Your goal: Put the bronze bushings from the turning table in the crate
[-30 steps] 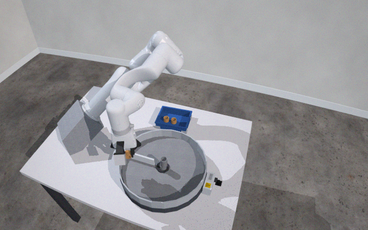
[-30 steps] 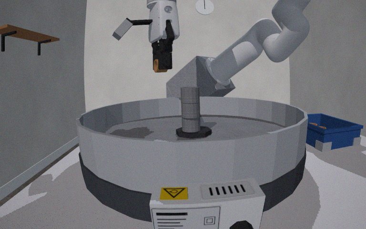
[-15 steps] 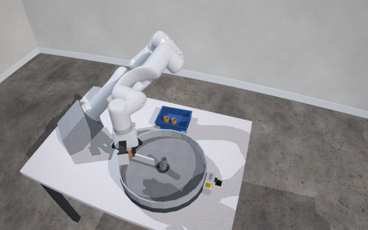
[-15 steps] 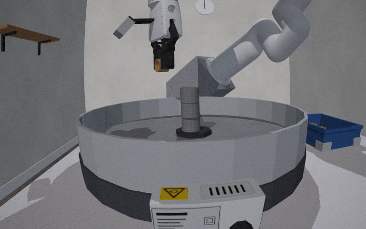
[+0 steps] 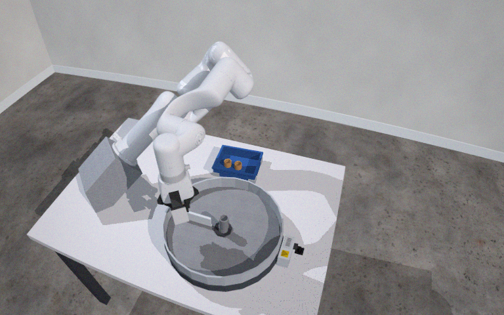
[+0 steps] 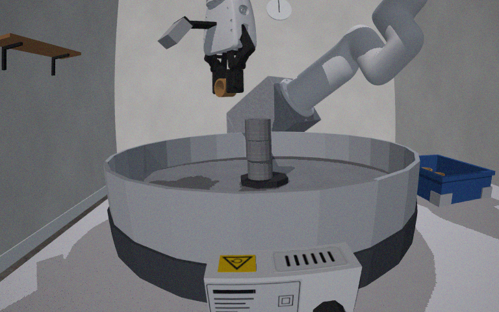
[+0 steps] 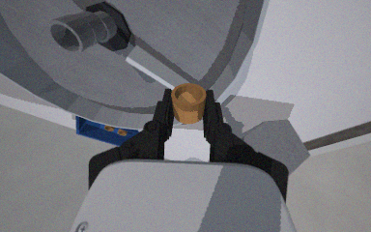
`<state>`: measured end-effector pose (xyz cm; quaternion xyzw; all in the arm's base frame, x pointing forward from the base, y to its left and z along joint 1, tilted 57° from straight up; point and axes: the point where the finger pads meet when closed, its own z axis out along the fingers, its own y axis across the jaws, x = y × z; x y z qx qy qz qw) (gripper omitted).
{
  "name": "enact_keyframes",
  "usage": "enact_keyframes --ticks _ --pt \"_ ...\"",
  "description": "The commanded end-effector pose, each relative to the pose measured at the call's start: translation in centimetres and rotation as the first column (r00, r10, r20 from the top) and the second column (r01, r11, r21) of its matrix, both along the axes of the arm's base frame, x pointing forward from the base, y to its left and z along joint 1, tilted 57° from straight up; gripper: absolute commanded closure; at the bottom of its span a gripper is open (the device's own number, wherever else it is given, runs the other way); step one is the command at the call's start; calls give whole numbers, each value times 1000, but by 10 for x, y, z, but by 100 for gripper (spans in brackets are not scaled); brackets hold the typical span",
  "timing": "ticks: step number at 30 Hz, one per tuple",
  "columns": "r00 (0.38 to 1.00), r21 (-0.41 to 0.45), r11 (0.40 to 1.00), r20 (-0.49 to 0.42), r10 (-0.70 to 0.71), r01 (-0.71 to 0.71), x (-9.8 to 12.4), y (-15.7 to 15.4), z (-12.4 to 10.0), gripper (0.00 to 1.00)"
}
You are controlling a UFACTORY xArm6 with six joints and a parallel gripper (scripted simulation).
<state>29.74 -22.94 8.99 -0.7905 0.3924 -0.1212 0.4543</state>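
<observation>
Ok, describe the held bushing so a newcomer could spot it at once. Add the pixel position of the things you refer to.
Look above the big round turning table [image 5: 222, 279] [image 6: 220, 220] [image 7: 242, 63], where the gripper [image 6: 228, 86] [image 7: 188, 100] hangs. Between its fingers is a short bronze ring [image 6: 230, 93] [image 7: 188, 115]. The other two bronze ones sit in the blue crate [image 5: 256, 163] [image 6: 459, 187] [image 7: 89, 132]; this one is in the air.
</observation>
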Motion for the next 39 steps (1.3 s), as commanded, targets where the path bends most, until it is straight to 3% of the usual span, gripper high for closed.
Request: enact_keyframes --ticks 1,17,27,29,39 --pt "997 -62 997 59 55 -51 3 0 7 100" --pt "932 -289 934 231 281 -210 13 8 29 100" --pt "827 -470 834 317 465 -288 21 15 47 100" --pt "827 -470 834 317 465 -288 21 15 47 100" --pt "670 -653 686 356 652 -321 28 23 65 100"
